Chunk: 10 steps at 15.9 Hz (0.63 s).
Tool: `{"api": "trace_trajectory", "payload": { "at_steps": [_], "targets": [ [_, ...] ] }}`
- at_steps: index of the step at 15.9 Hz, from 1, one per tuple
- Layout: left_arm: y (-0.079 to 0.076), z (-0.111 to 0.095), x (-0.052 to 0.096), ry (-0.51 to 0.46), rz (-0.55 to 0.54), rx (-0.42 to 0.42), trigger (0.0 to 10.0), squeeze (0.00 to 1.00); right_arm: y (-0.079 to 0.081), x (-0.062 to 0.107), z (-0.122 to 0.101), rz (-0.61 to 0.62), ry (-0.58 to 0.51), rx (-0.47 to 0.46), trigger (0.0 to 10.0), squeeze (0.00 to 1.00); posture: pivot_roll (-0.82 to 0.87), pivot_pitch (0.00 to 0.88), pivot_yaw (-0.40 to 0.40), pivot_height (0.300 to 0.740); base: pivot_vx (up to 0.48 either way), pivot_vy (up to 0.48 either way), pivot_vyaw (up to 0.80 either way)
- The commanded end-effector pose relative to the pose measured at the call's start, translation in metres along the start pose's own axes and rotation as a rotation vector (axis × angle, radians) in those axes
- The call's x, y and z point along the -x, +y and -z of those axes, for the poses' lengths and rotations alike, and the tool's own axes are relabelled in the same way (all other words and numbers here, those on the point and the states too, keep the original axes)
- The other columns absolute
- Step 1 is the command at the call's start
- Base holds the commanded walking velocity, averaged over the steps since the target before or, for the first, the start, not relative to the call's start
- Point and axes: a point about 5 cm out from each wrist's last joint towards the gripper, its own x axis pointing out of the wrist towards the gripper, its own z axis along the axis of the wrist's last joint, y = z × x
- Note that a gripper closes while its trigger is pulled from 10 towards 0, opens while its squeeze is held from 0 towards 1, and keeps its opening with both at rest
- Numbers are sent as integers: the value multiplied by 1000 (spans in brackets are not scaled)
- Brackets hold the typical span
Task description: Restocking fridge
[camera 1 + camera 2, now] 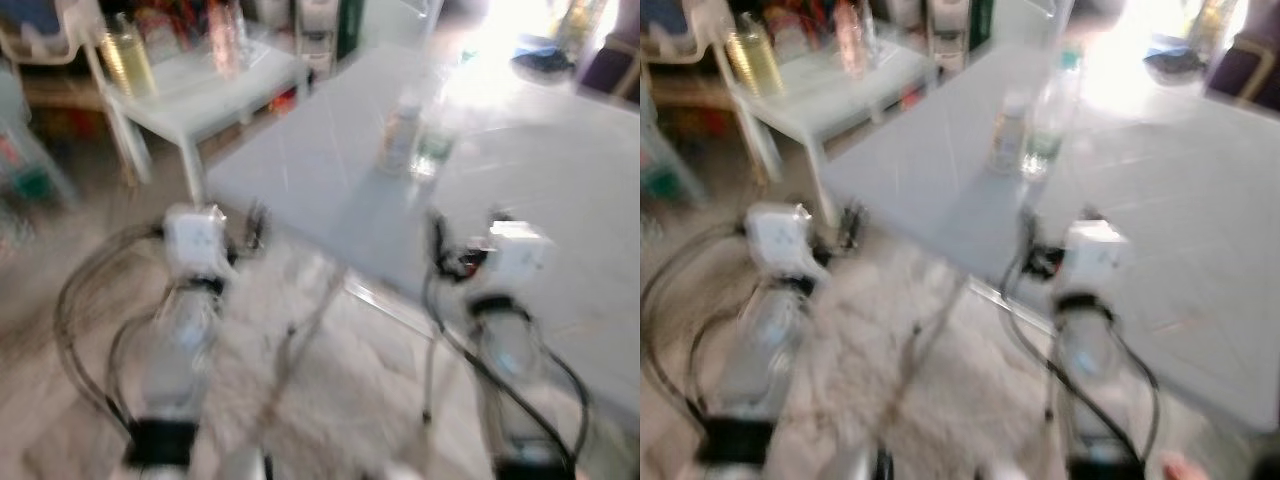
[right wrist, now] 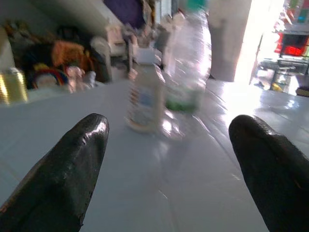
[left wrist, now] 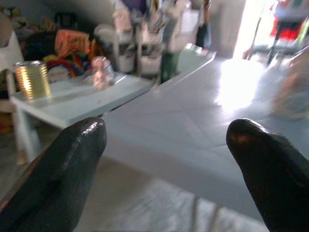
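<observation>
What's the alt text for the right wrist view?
Two open black fingers of the right gripper frame a pale table where a clear water bottle with a green label stands beside a shorter white bottle. Blurred household clutter lies behind, with bright glare at one side.

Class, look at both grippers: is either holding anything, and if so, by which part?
Nothing is held. The left gripper and right gripper are both open; the two bottles stand untouched on the table.

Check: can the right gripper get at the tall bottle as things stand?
Probably yes. The right gripper is open and faces the tall bottle across bare table; the small bottle stands just beside it.
</observation>
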Motion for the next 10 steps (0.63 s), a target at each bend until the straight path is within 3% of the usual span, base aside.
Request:
{"api": "trace_trajectory", "payload": {
  "at_steps": [1, 3, 7, 10],
  "targets": [
    [-11, -3, -3, -19, 31, 12, 10000, 0, -11, 3, 3, 26, 21, 17, 10000, 0, 11, 68, -22, 740, 349, 330, 0],
    [-15, -4, -4, -27, 53, 12, 10000, 0, -10, 3, 3, 16, 26, 44, 10000, 0, 10, 67, -25, 740, 351, 326, 0],
    [-20, -2, -2, -14, 80, 35, 10000, 0, -10, 2, 8, 20, 54, 59, 10000, 0, 11, 69, -27, 740, 413, 0, 0],
    [-19, 1, 0, -11, 88, 17, 10000, 0, -8, 2, 9, 9, 59, 44, 10000, 0, 13, 71, -29, 740, 0, 0, 0]
  ]
}}
